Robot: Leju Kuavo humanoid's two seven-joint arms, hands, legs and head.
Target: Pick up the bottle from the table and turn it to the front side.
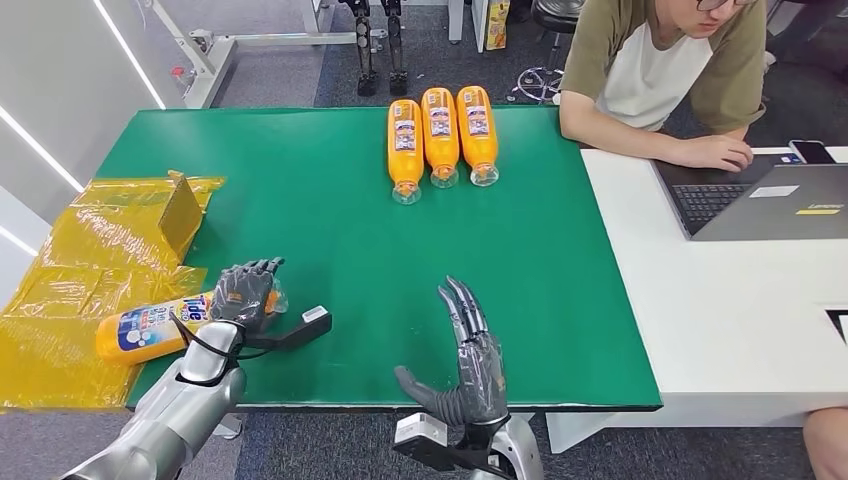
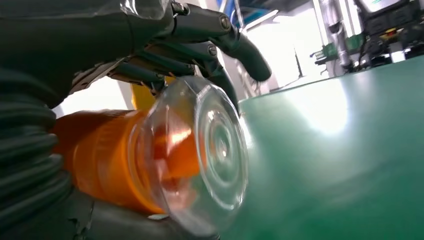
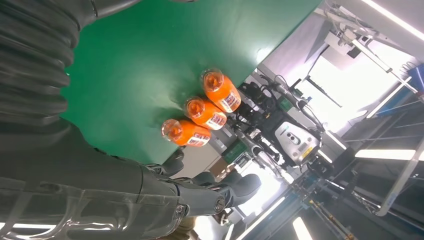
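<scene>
An orange bottle point(image 1: 150, 332) with a blue and white label lies on its side at the near left edge of the green table point(image 1: 330, 230), partly on a yellow bag. My left hand point(image 1: 245, 293) grips its neck end; in the left wrist view the fingers point(image 2: 200, 45) curl over the orange body point(image 2: 100, 155) just behind the clear cap point(image 2: 210, 150), with the thumb underneath. Near the table's front edge my right hand point(image 1: 470, 355) is open, fingers straight and nothing in it; its fingers point(image 3: 200, 197) also appear in the right wrist view.
Three orange bottles point(image 1: 440, 135) lie side by side at the table's far middle, also seen as bottles point(image 3: 205, 112) from the right wrist. A yellow plastic bag point(image 1: 90, 260) and a cardboard piece point(image 1: 181, 214) lie at the left. A person point(image 1: 660, 60) works at a laptop point(image 1: 765, 200) on the white table point(image 1: 720, 320) to the right.
</scene>
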